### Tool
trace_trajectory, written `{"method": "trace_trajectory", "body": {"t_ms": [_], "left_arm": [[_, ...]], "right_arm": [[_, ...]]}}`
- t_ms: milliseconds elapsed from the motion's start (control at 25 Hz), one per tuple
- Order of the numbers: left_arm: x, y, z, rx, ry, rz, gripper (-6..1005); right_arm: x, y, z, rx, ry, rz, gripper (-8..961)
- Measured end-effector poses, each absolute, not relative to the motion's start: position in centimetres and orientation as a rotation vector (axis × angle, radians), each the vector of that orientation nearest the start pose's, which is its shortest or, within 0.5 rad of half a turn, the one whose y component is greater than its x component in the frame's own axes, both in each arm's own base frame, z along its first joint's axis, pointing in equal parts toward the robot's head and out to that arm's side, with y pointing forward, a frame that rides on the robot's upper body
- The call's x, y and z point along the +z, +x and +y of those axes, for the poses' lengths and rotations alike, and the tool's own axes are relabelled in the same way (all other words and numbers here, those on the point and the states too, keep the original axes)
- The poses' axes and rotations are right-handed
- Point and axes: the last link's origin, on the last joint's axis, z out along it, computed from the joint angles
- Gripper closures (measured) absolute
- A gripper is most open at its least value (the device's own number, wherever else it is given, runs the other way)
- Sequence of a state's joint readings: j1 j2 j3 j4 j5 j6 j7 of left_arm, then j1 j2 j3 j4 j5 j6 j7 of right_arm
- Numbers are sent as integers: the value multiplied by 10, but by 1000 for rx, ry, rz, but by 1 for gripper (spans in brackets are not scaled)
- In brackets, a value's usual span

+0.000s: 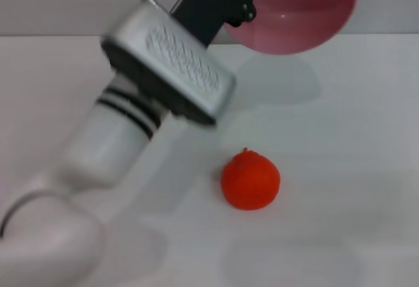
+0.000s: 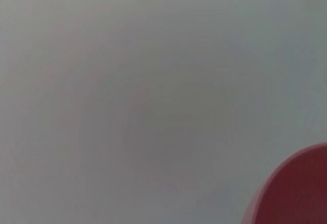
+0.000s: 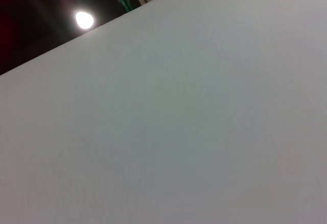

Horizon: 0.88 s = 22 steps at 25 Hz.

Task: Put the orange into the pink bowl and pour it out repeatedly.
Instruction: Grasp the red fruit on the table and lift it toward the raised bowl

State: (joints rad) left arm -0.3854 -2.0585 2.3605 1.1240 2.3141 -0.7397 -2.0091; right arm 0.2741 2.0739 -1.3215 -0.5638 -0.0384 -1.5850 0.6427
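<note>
The left pincer (image 1: 230,6) grips the pink bowl (image 1: 298,18) by its rim, tipped high for pouring, leaving the orange (image 1: 250,179) on the white surface (image 1: 353,169) below.

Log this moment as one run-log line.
left gripper: holds pink bowl raised, tilted | orange: on table, outside bowl | right arm: unseen
</note>
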Motion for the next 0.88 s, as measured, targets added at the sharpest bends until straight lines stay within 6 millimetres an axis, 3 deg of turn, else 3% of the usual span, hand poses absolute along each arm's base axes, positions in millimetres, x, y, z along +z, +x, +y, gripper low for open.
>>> {"method": "trace_trajectory", "body": {"t_ms": [80, 120, 200, 400, 440, 640, 880], "left_arm": [[-66, -96, 352, -513, -1850, 295, 952], [-66, -96, 352, -513, -1850, 295, 952], [-59, -101, 399, -410, -2096, 5, 952], [-40, -111, 439, -248, -2303, -314, 950], [-40, -111, 439, -248, -2303, -314, 950], [4, -121, 454, -212, -2488, -574, 949], [56, -131, 451, -220, -2578, -735, 947]], "right_arm": [[115, 263, 309, 1476, -1271, 156, 307], [114, 264, 308, 1475, -1271, 157, 308], [113, 265, 308, 1473, -1274, 165, 308], [107, 269, 308, 1470, -1290, 204, 308], [106, 270, 308, 1471, -1293, 210, 308], [98, 273, 311, 1481, -1389, 292, 308], [84, 269, 328, 1421, -1786, 456, 308]]}}
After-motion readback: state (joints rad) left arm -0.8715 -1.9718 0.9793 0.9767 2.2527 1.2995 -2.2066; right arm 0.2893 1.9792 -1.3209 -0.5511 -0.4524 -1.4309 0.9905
